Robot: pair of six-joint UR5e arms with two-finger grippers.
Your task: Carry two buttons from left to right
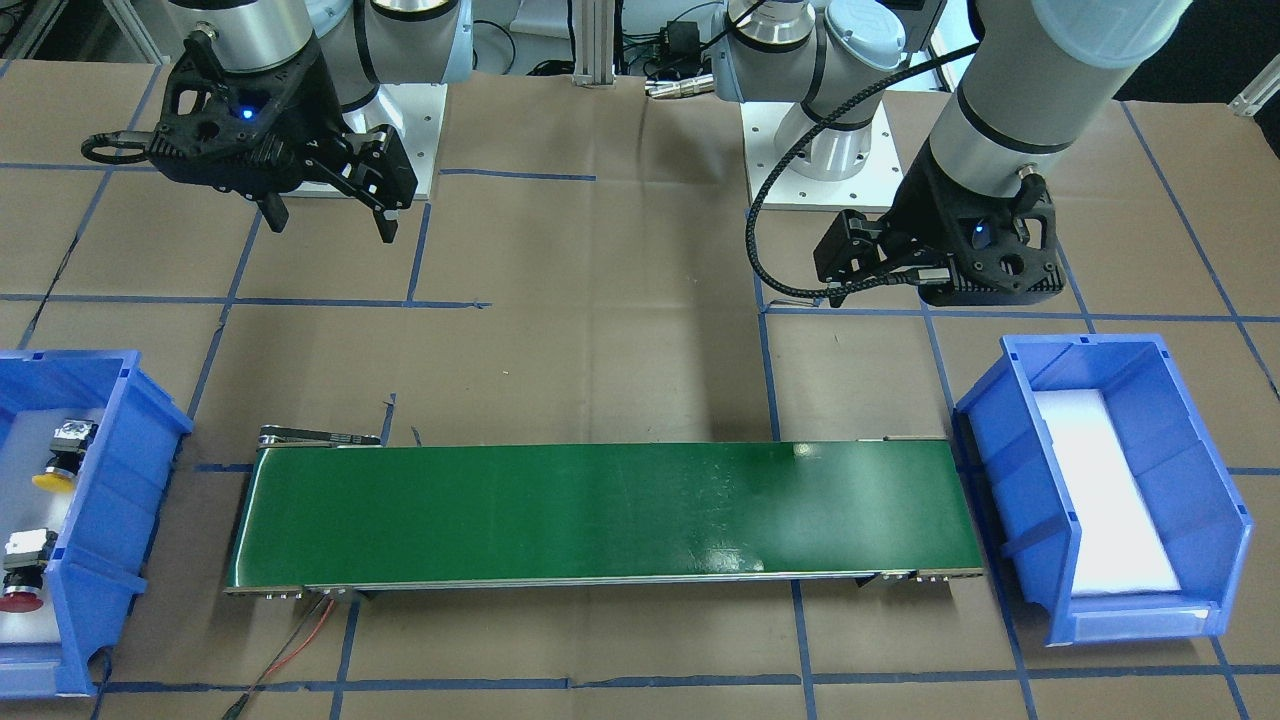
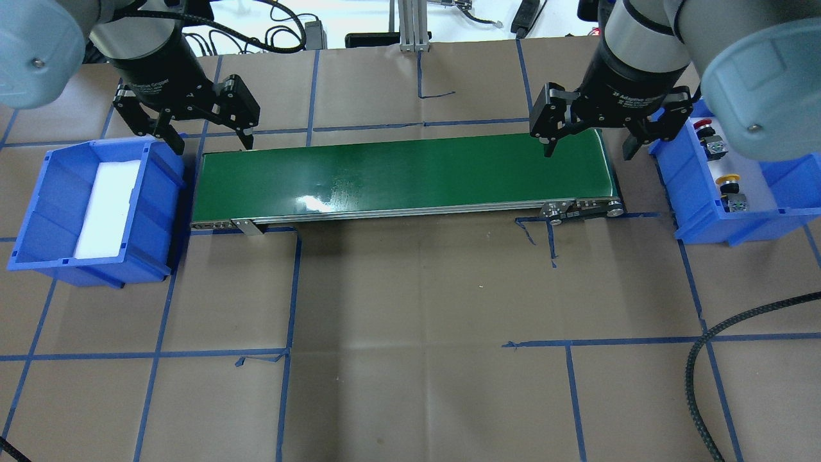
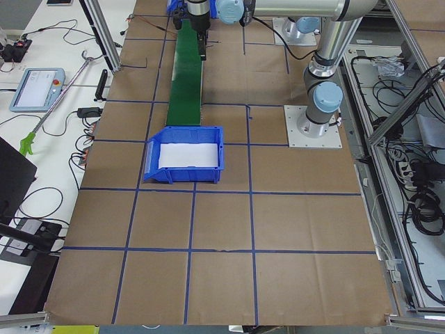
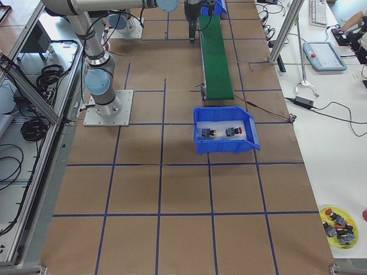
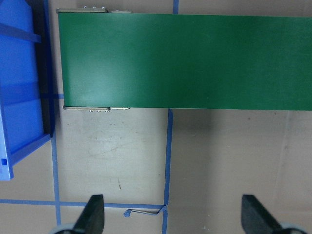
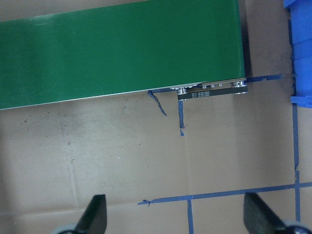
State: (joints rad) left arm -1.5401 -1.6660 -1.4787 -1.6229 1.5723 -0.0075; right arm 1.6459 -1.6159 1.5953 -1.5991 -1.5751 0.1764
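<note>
Both buttons lie in the blue bin (image 2: 699, 218) at the robot's right end of the table. The yellow button (image 2: 728, 179) is nearer the robot and the red button (image 2: 703, 123) is farther back; they also show as yellow button (image 1: 52, 478) and red button (image 1: 20, 600). My right gripper (image 2: 588, 154) hangs open and empty over the table on my side of the belt's right end, just left of that bin. My left gripper (image 2: 211, 146) is open and empty above the table on my side of the belt's left end. Each wrist view shows two spread fingertips (image 6: 95, 214) over brown paper, with the green belt and part of a blue bin.
A green conveyor belt (image 2: 397, 173) runs between the two bins. The blue bin (image 2: 38, 212) at the robot's left holds only a white foam pad (image 2: 106, 208). Blue tape lines grid the brown table cover. A yellow dish of spare parts (image 4: 338, 226) sits on a side bench.
</note>
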